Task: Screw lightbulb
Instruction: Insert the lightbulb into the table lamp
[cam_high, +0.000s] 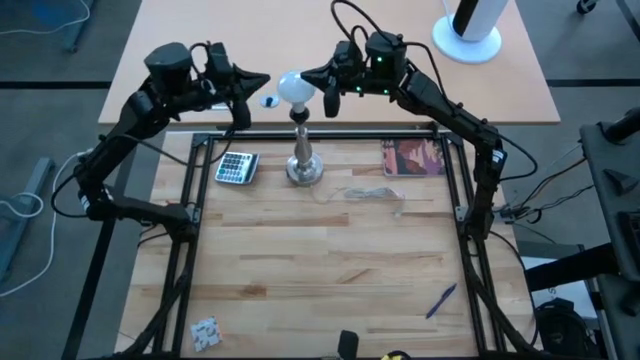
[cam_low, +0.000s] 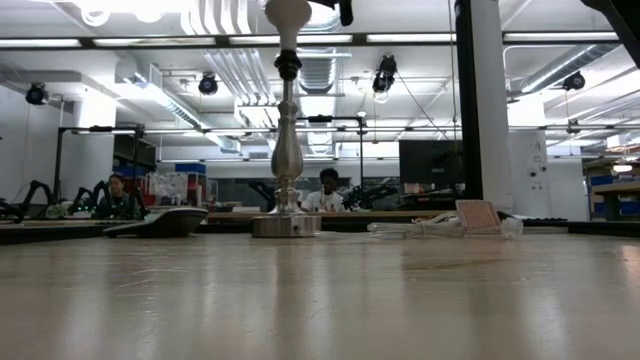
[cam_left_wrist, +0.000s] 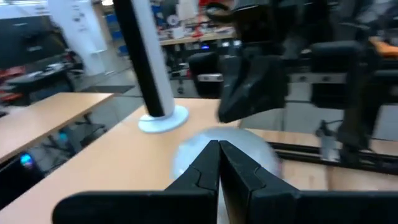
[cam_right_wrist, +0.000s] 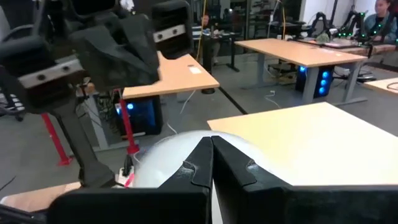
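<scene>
The white lightbulb (cam_high: 291, 88) sits base-down in the black socket (cam_high: 300, 113) on top of the silver stand (cam_high: 303, 166), at the far middle of the table; in the low view the lightbulb (cam_low: 287, 12) tops the stand (cam_low: 286, 140). My left gripper (cam_high: 266, 79) is shut and level, its tips just left of the bulb. My right gripper (cam_high: 306, 74) is shut and level, its tips at the bulb's far right side. Each wrist view shows shut fingers over the blurred bulb (cam_left_wrist: 249, 155) (cam_right_wrist: 161, 162). My left gripper has its shut tips (cam_left_wrist: 219, 149) close beside the bulb's left side; I cannot tell whether they touch it. My right gripper comes level from the right, its shut tips (cam_right_wrist: 210, 146) at the bulb's upper far side (cam_high: 300, 80); I cannot tell whether they touch it.
A calculator (cam_high: 237, 167) lies left of the stand, a reddish book (cam_high: 413, 157) to its right, a thin cable (cam_high: 372, 192) between them. A pen (cam_high: 441, 300) and a small patterned item (cam_high: 205, 332) lie near the front edge. A white cylinder (cam_high: 468, 30) stands on the tan table behind.
</scene>
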